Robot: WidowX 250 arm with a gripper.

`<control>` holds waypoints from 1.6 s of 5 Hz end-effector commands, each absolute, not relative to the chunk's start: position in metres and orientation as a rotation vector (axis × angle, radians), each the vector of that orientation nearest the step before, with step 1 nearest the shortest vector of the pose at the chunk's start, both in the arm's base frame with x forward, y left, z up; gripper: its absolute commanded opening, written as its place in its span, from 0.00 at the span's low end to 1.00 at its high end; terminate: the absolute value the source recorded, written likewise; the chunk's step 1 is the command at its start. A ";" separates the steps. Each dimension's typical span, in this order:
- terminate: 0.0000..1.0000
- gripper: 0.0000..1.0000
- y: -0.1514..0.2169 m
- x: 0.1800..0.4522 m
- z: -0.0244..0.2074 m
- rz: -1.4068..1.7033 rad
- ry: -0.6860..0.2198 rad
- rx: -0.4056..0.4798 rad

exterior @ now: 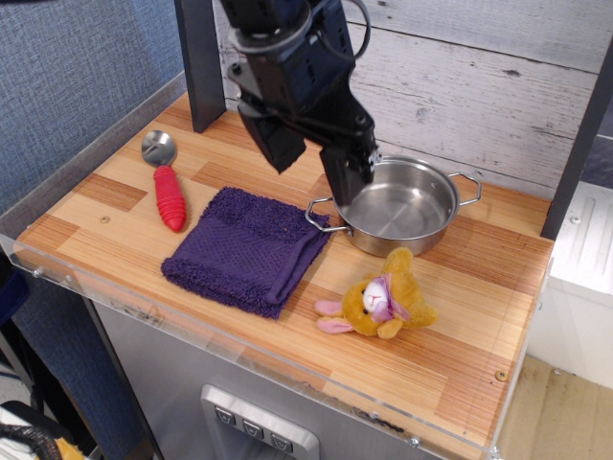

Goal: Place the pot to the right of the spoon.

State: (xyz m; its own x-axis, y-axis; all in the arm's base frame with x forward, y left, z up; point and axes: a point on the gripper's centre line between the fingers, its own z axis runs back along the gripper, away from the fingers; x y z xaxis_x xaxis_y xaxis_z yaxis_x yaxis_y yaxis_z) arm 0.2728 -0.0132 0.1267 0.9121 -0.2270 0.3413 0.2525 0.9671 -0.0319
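Note:
The shiny steel pot [407, 206] stands on the wooden table at the back right, with a wire loop handle on each side. The spoon [166, 178], with a silver bowl and a ribbed red handle, lies at the back left. My black gripper [349, 190] hangs over the pot's left rim, just above the left handle [321, 217]. Its fingertips point down and look dark and wide apart, so I can tell they are open. Nothing shows between them.
A purple towel [251, 247] lies between the spoon and the pot. A yellow plush toy [381, 297] lies in front of the pot. A dark post [199, 67] stands at the back left, and the table has a clear plastic front edge [239, 345].

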 end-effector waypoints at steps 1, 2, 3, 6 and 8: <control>0.00 1.00 0.000 0.305 0.125 -0.215 -0.420 -0.074; 0.00 1.00 0.003 0.320 0.114 -0.223 -0.408 -0.054; 0.00 1.00 0.007 0.333 0.103 -0.216 -0.391 -0.047; 0.00 1.00 0.026 0.372 0.063 -0.186 -0.340 -0.038; 0.00 1.00 0.013 0.379 0.036 -0.223 -0.289 -0.050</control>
